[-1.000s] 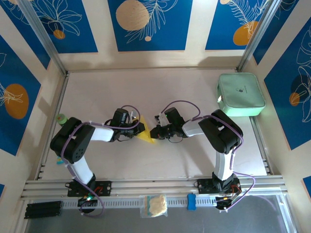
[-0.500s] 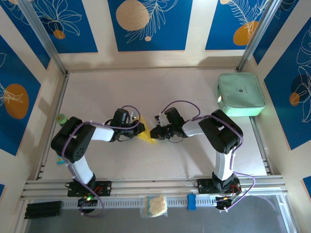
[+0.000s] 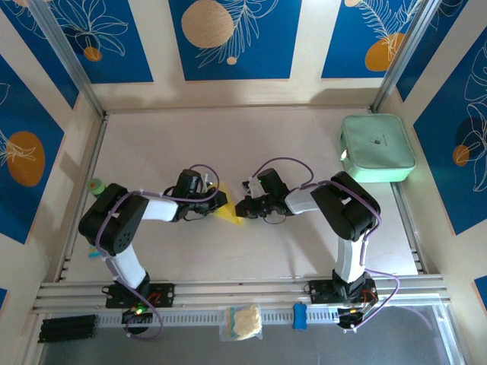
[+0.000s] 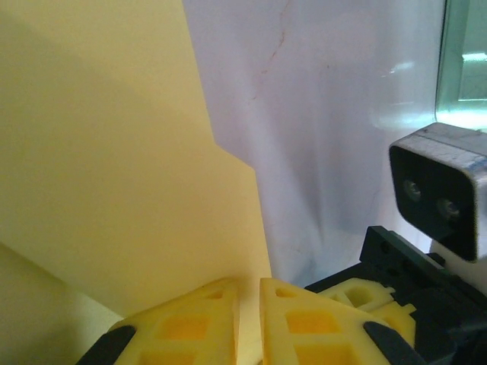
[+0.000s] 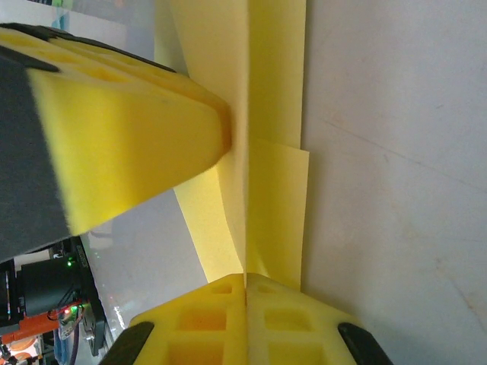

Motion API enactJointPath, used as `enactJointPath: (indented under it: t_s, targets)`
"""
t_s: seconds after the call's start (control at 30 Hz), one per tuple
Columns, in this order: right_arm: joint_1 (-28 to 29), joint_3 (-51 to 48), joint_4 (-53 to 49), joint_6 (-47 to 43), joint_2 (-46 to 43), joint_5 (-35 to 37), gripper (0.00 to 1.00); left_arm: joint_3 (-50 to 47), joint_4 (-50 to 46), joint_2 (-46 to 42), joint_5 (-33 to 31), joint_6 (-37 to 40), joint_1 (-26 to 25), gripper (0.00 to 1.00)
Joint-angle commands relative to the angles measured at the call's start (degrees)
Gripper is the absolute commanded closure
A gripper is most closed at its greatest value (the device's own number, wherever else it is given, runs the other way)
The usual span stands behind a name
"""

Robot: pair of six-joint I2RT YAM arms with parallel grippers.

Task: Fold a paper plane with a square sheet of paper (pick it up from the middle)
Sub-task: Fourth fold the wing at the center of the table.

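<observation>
Yellow and partly folded, the sheet of paper (image 3: 229, 212) is held just above the middle of the pale table (image 3: 297, 141), between the two tools. From the top camera it is seen as a small triangular shape, with the left gripper (image 3: 220, 202) at its left edge and the right gripper (image 3: 243, 207) at its right edge.

In the left wrist view the left gripper (image 4: 249, 313) is seen with its foam fingers (image 4: 190, 327) drawn almost together, only a thin slit being left, and the sheet is seen through that slit, behind the fingertips.

In the right wrist view the right gripper (image 5: 245, 308) is pressed fully together on a creased ridge of the sheet (image 5: 270, 84), which stands on edge. A foam finger of the left gripper (image 5: 129, 141) is pressed against the same ridge, slightly farther along.

A mint-green case (image 3: 378, 148) is set well apart at the table's far right.
</observation>
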Motion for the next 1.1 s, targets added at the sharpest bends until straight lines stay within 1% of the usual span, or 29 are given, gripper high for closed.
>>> enactJointPath:
  t_s: [0.0,0.17,0.4,0.57,0.7,0.93,1.07]
  targets:
    - [0.14,-1.35,-4.60,-0.20,1.73,3.35,1.00,-1.25,0.36,-3.18,-0.65,0.62,0.81,0.84]
    - [0.07,-1.43,-4.31,-0.01,1.74,3.39,1.00,-2.73,1.27,-2.61,-0.66,-0.10,0.81,0.84]
    - [0.02,-1.20,-4.56,-0.01,1.63,3.23,0.99,-1.38,4.24,1.11,0.95,-1.83,0.74,0.85]
    - [0.03,-1.11,-4.65,-0.11,1.62,3.11,0.98,-0.05,4.46,2.47,1.29,-1.96,0.64,0.85]
    - [0.09,-1.08,-4.83,-0.25,1.53,3.04,0.95,0.09,4.37,2.99,1.30,-1.79,0.68,0.85]
    - [-0.15,-0.69,-5.95,-0.11,0.01,2.47,0.88,-0.32,3.34,3.22,0.74,-1.38,0.64,0.85]
    - [-0.22,-0.20,-7.68,-0.09,-1.88,1.51,0.86,-0.38,3.09,3.27,0.67,-1.27,0.64,0.85]
